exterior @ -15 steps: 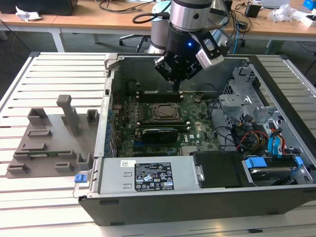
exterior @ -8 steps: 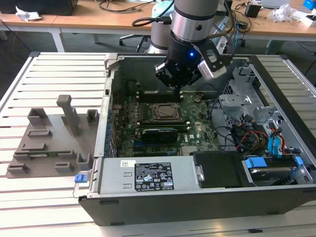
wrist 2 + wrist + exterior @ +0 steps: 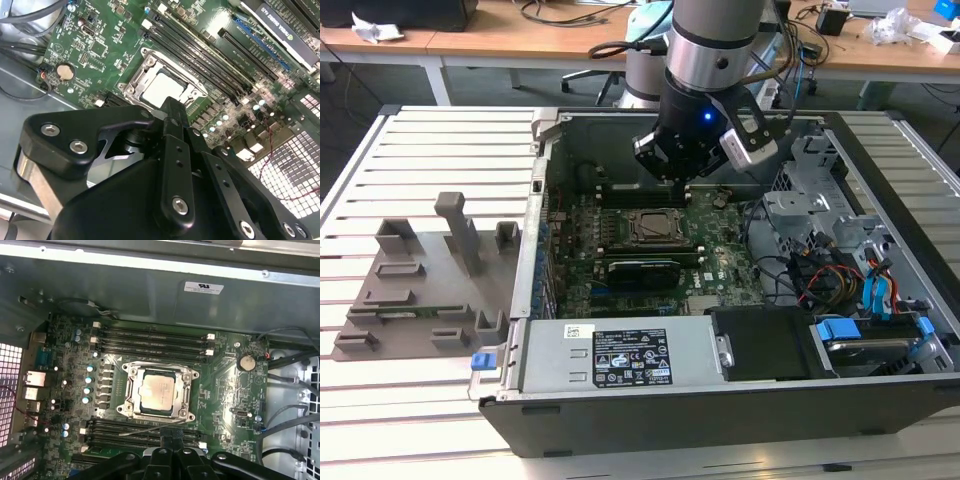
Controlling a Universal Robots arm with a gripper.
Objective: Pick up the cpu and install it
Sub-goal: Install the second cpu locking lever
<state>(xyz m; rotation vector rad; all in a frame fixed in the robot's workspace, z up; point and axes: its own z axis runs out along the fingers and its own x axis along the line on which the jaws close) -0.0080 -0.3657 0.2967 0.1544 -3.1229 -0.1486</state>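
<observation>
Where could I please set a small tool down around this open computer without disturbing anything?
The slatted table is bare beyond the grey holder, toward the exterior view's left, and again on the far right beside the case. Inside, the green board around the chip is crowded, with the gripper above it and tangled cables beside it.

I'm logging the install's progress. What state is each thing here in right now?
cpu: lying flat inside the socket frame, not held.
socket frame: around the cpu, its top uncovered.
gripper: above the motherboard, apart from the cpu.
computer case: side open, its inside exposed.
memory slots: run beside the socket; whether filled, I cannot tell.
</observation>
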